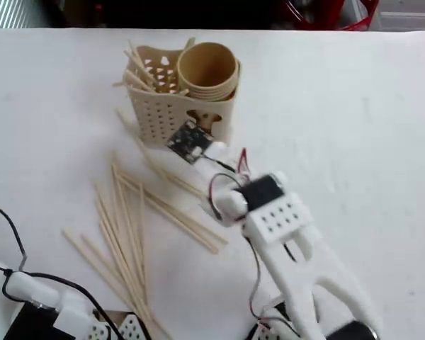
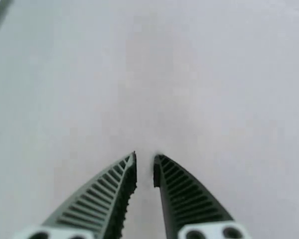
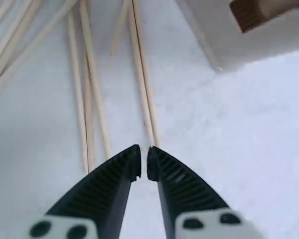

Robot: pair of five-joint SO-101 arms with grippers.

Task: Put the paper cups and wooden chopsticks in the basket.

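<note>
At 12 o'clock on the table in the high view you have the basket (image 1: 180,117), cream, perforated walls, upright. Inside it, on the 3 o'clock side, sits a nested stack of paper cups (image 1: 207,71), mouth up. On its 9 o'clock side a bundle of chopsticks (image 1: 143,74) leans in, tips sticking out over the rim.

Loose chopsticks (image 1: 131,219) lie fanned on the table (image 1: 361,106) at roughly 7 o'clock from the basket, some crossing each other, a few running up close to the basket foot.

Your right arm (image 1: 280,219) comes in from 5 o'clock, its wrist circuit board (image 1: 190,142) just in front of the basket's near wall. The right gripper (image 3: 143,162) is narrow, only a thin slit between the tips, nothing held. It is low over the table, with a pair of loose chopsticks (image 3: 142,89) running straight ahead from the tips and the basket corner (image 3: 239,45) near. Whether the tips touch that pair, you cannot tell.

Your left arm (image 1: 57,315) sits at the 7 o'clock corner with black cable looped beside it. The left gripper (image 2: 144,169) is also narrow, small gap, empty, over bare white table (image 2: 189,74).

Surface is plain white. Beyond the 12 o'clock edge the room is dark, with a red object (image 1: 326,14) at about 1 o'clock.
</note>
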